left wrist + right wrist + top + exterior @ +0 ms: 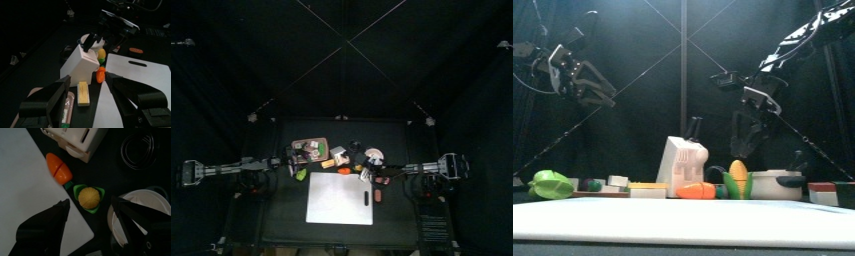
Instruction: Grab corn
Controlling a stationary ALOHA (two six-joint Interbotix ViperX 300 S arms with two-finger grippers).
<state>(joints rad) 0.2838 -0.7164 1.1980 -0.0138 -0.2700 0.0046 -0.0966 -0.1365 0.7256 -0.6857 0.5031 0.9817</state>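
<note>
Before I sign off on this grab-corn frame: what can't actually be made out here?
- Top view: the corn and carrot are too small to separate from their neighbours.
- Front view: the white block and pot hide what lies behind them.
- Right wrist view: the picture's edge cuts the pot, so its contents are unseen.

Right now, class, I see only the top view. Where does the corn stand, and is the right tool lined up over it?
Observer: The corn stands upright in a green husk, between the carrot and the pot.
Operator: Is the right tool over it?
Observer: Yes. In the right wrist view the right tool is open, and the corn shows end-on between its jaws.
Operator: And the left tool?
Observer: The left tool is open and holds nothing. In the front view it hangs raised at the left, away from the corn.
</note>
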